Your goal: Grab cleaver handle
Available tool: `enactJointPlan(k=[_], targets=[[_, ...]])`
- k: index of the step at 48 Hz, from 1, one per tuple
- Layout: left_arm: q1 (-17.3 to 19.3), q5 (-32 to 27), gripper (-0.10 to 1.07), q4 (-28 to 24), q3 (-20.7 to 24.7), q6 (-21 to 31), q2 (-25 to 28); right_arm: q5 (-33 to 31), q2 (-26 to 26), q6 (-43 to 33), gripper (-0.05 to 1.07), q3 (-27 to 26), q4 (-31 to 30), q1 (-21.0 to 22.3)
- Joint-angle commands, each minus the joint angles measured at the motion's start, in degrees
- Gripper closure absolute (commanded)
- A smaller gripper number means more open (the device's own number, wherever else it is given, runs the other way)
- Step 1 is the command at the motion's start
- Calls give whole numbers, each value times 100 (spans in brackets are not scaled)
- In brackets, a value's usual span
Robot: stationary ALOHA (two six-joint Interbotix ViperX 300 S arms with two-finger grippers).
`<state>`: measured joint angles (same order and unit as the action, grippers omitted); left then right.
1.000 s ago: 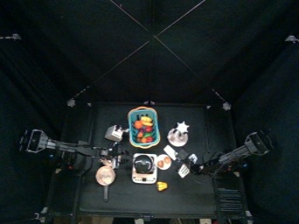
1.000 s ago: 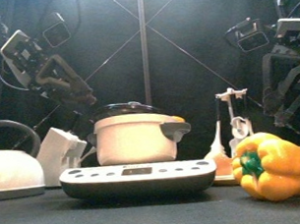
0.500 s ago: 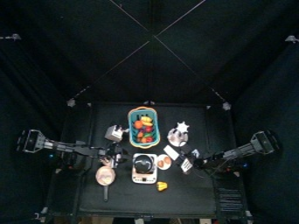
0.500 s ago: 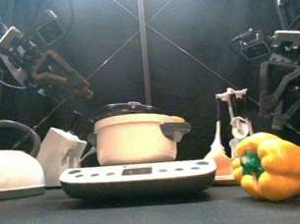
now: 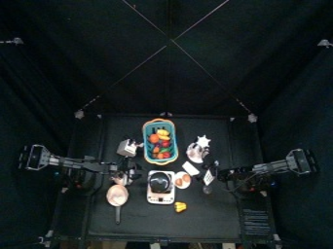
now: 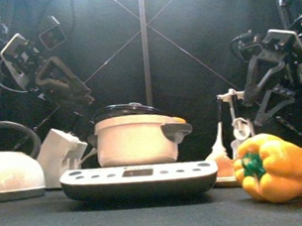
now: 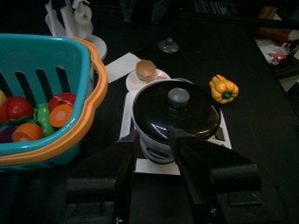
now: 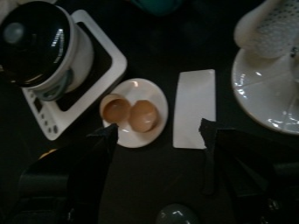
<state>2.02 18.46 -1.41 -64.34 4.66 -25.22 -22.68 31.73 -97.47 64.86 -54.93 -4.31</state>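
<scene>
The cleaver shows as a small whitish flat blade [image 8: 194, 108] lying on the black table beside a white plate with two brown eggs [image 8: 131, 112]. Its handle, a dark stub, cannot be made out against the dark table. My right gripper [image 8: 158, 133] hovers over the plate and blade with jaws wide open and nothing between them; one jaw stands close to the blade's near end. In the top view this gripper [image 5: 215, 178] is at the table's right side. My left gripper [image 7: 160, 144] is open to the left of the black-lidded rice cooker [image 7: 176, 109].
A teal basket of fruit [image 5: 159, 141] stands at the back middle, with a white boxy appliance [image 5: 127, 148] to its left and a white rack [image 5: 200, 148] to its right. A yellow pepper [image 6: 285, 168] lies at the front right. A tan pan [image 5: 117, 195] sits front left.
The right arm has moved a short way and risen slightly, its jaws staying open. The left arm shifted only slightly.
</scene>
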Motion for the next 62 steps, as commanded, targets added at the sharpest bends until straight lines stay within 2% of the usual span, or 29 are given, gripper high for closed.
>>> enactJointPlan(k=[1,11,18,25,34,48,54,62], targets=[[18,62,23,35,53,9,-44,-176,9,9,-1,35,53,-79],[114,62,23,123,35,-9,-53,-229,-193,9,-1,176,281,-185],[158,62,23,185,-18,-9,-53,-237,-571,0,-1,229,510,-264],[193,70,23,211,-53,-18,-44,-246,-1072,26,-1,114,659,-360],[220,62,23,220,-70,-18,-53,-562,-1573,18,-1,-62,712,-598],[237,62,23,220,-70,0,-53,-782,-1898,9,0,-220,826,-853],[237,62,23,220,-79,0,-53,-773,-1898,9,10,-202,949,-940],[237,62,23,220,-70,0,-53,-773,-1898,0,30,-202,1055,-1020]])
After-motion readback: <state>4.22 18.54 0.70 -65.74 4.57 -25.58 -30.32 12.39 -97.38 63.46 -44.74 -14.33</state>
